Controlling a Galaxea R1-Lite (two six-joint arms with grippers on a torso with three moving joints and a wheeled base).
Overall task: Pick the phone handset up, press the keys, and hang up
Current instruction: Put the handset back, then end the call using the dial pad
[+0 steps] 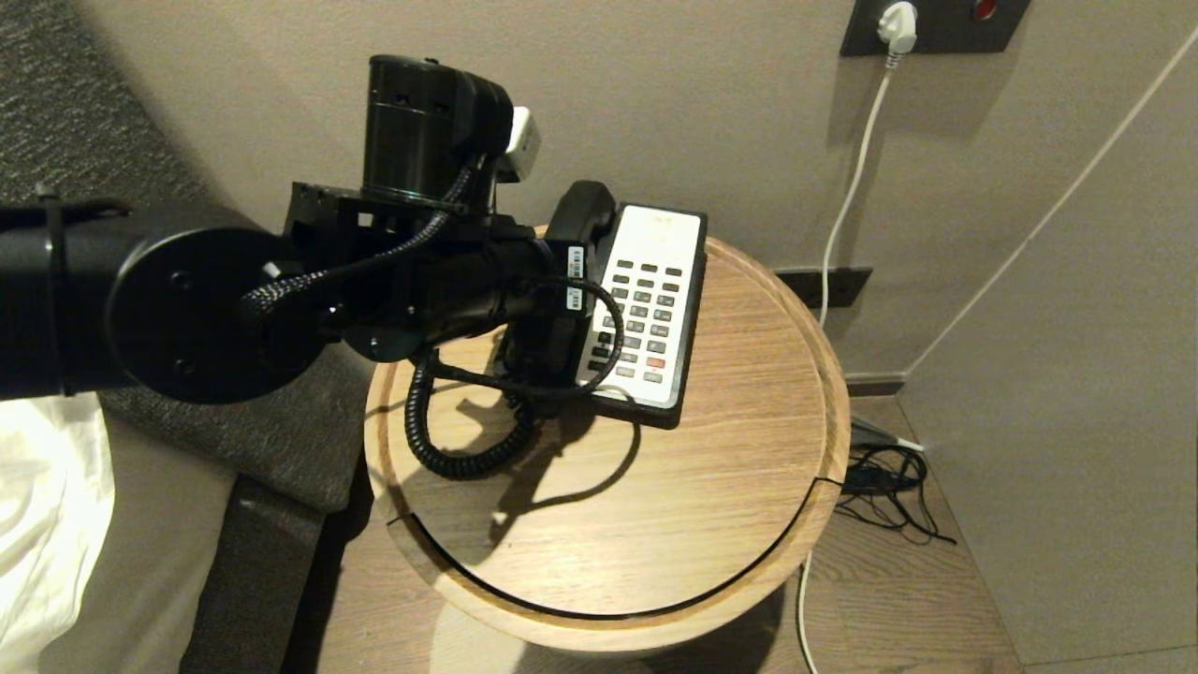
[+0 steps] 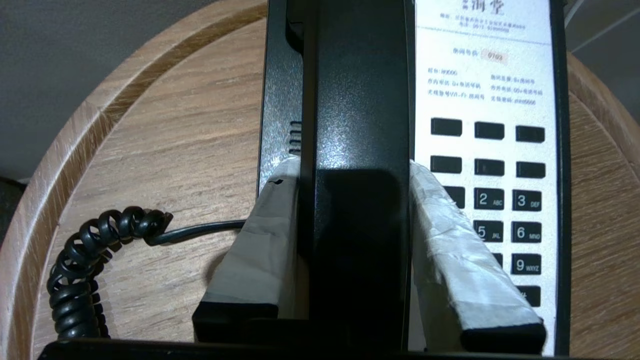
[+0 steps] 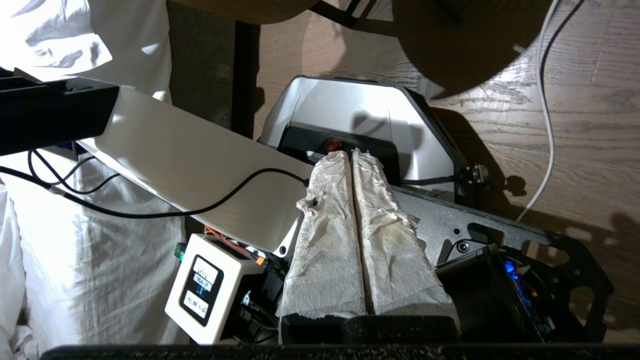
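Observation:
The black phone handset (image 2: 357, 100) runs lengthwise over the cradle side of the phone base (image 2: 487, 75), next to the white keypad with black keys (image 2: 527, 200). My left gripper (image 2: 352, 167) is shut on the handset's middle, one taped finger (image 2: 265, 240) on each flank. Whether the handset rests in the cradle or hangs just above it I cannot tell. In the head view the handset's far end (image 1: 582, 211) shows past my left arm (image 1: 421, 281), which hides the jaws. The coiled cord (image 1: 440, 440) loops on the table. My right gripper (image 3: 351, 156) is shut, empty and parked low over the robot's base.
The phone sits on a round wooden table with a raised rim (image 1: 824, 374). A bed with white linen (image 1: 47, 524) lies to the left. A white plug and cable (image 1: 894, 28) hang on the wall behind, and black cables (image 1: 889, 487) lie on the floor at right.

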